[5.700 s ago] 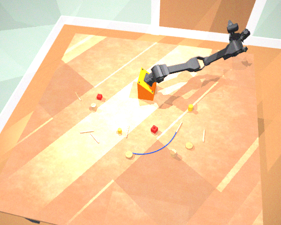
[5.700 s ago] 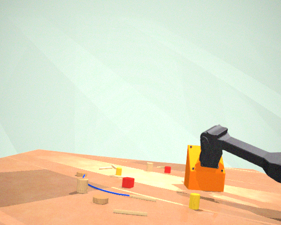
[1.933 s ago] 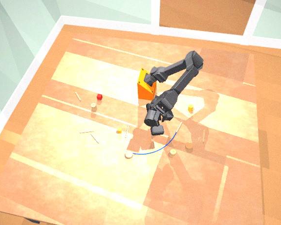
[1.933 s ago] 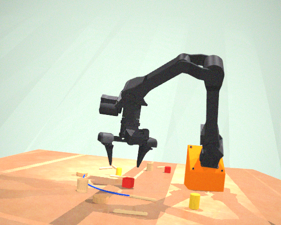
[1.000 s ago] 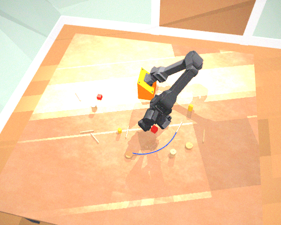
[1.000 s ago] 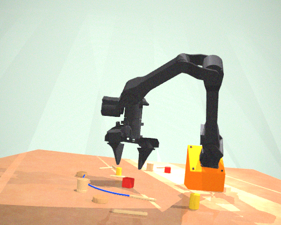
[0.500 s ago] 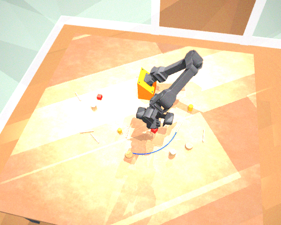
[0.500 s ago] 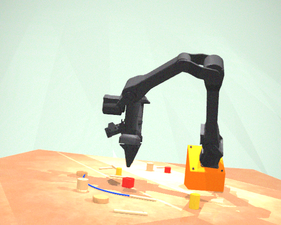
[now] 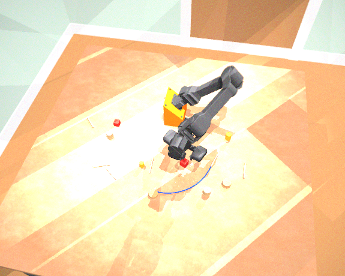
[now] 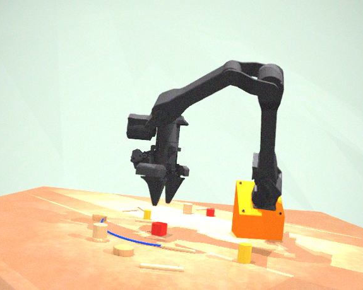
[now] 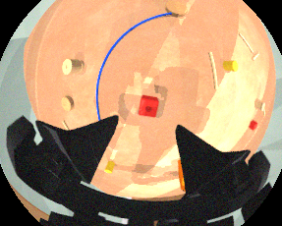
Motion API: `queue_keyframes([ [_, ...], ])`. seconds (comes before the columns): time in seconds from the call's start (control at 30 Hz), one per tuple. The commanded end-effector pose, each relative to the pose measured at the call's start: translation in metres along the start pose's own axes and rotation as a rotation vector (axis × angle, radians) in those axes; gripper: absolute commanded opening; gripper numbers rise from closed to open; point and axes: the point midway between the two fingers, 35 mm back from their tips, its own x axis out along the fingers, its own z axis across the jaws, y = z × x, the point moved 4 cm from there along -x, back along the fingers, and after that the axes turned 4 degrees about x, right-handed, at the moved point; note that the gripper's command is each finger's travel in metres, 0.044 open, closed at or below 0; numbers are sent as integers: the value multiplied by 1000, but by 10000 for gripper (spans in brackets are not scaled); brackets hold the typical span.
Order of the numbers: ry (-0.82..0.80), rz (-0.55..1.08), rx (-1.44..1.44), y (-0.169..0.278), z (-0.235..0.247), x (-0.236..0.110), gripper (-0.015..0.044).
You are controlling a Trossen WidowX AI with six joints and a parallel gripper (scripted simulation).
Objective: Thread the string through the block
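Red cube: your small red wooden block (image 10: 159, 228) sits on the table, right below the gripper.
Gripper: your dark parallel-jaw gripper (image 10: 162, 202) hangs partly open, holding nothing.

The arm (image 10: 209, 85) and its end effector (image 10: 162, 202) are dark grey, mounted on a base (image 10: 259, 220) that is orange with a yellow slanted top. The surface (image 9: 78, 210) is orange-tan wood streaked with pale cream bands. On it lie a bright blue string (image 9: 186, 187), two red cubes (image 9: 184, 162) (image 9: 117, 122), two yellow pegs (image 9: 228, 136) (image 9: 141, 164), and pale tan wooden discs (image 9: 226, 182) and sticks (image 9: 243, 171).
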Motion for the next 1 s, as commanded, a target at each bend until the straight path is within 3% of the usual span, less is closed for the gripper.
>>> queue_keyframes([
  [0.0, 3, -1, 7, 0, 0, 0, 256],
  [0.03, 3, -1, 7, 0, 0, 0, 235],
  [0.97, 3, -2, 7, -2, 0, 30, 235],
])
